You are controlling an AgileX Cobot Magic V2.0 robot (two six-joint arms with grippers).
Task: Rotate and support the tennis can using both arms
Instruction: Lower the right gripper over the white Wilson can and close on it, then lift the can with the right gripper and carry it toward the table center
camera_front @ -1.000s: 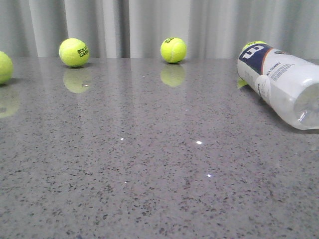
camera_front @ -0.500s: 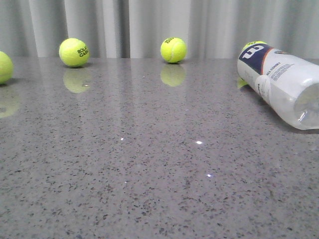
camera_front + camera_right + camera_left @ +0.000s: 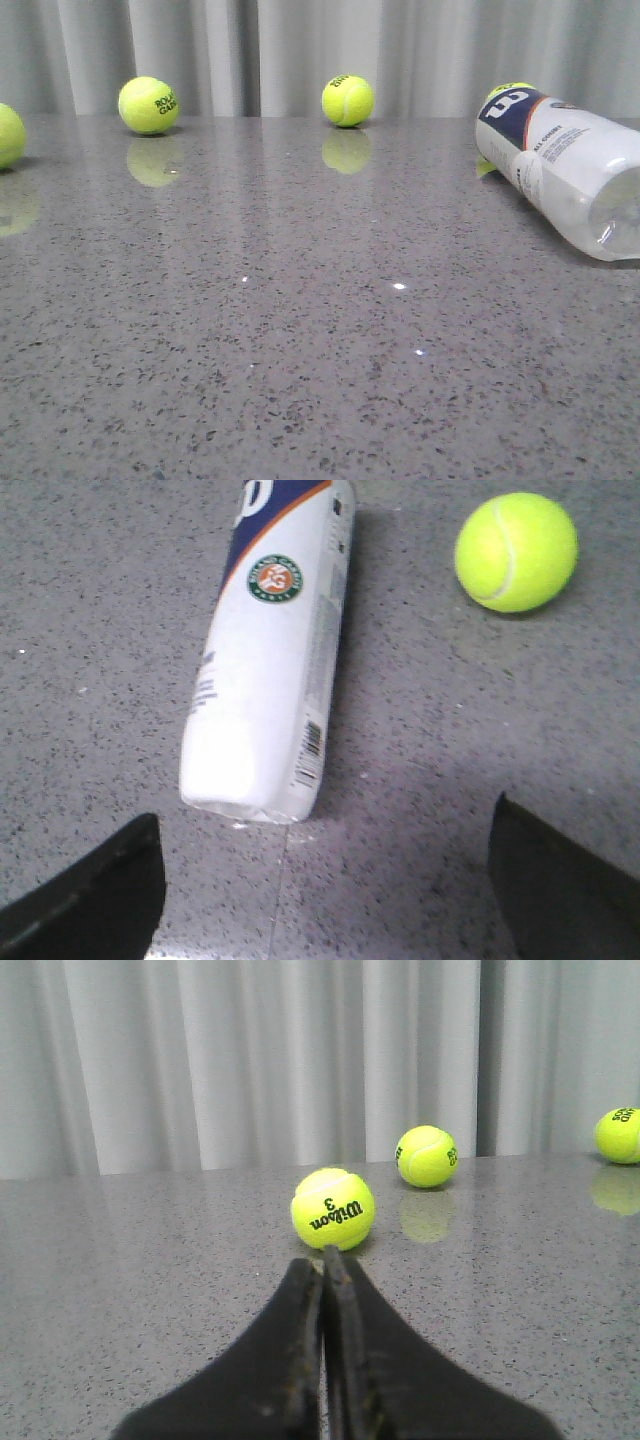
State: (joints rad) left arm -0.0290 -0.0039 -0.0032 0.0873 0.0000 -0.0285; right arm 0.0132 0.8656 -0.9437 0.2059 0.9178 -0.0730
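**Nothing moved; can lies flat**

Nothing has shifted vs earlier frames. L gripper [image 3: 322,1260]: fingers pressed together, empty, low over table [image 3: 300,350], Wilson ball [image 3: 333,1208] just ahead. R gripper [image 3: 320,880]: spread wide, empty, above tennis can [image 3: 565,170]. Can lies on its side at 2 o'clock on table, another ball [image 3: 516,552] near.

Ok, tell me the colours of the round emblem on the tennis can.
Green ring around an orange centre with white marks, on the tennis can; the right wrist view shows the emblem best.
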